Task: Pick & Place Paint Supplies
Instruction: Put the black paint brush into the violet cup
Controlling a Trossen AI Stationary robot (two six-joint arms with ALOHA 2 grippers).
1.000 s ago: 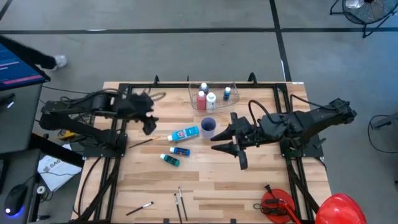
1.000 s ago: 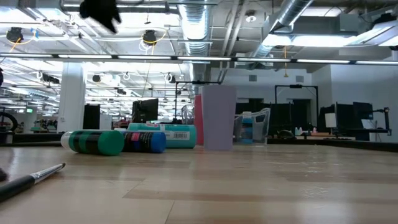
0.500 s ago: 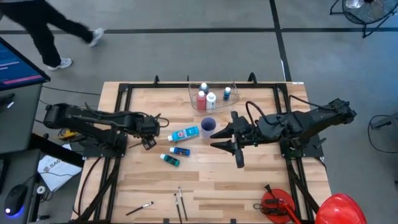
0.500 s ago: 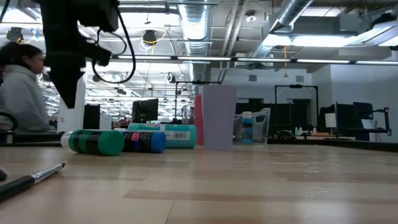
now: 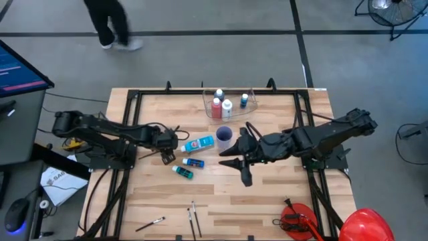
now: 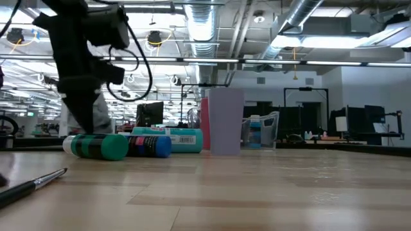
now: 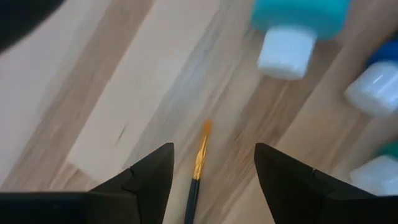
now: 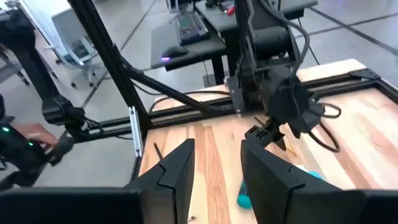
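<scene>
High view: the left gripper (image 5: 168,154) sits low over the wood at centre-left, fingers apart and empty, straddling a thin brush (image 7: 198,169) whose orange tip shows between them in the left wrist view. Just to its right lies the large light blue tube (image 5: 198,144); its label carries dark print and a barcode in the low view, too small to read. Below it lie the small blue bottle (image 5: 194,163) and the teal bottle (image 5: 182,172), each white-capped and on its side. Right of the tube stands the blue-purple cup (image 5: 224,137), which in the low view blocks part of the clear tub (image 5: 229,102) behind it. The tub, at the upper centre of the table (image 5: 267,194), holds a red bottle (image 5: 217,108), a white bottle (image 5: 227,106) and a blue one (image 5: 245,100). More brushes (image 5: 193,217) lie near the lower edge. The right gripper (image 5: 235,163) hovers right of the cup, fingers parted, holding nothing. A red-orange object (image 5: 299,221) sits at the lower right corner. A person (image 5: 110,20) walks across the floor at upper left.
</scene>
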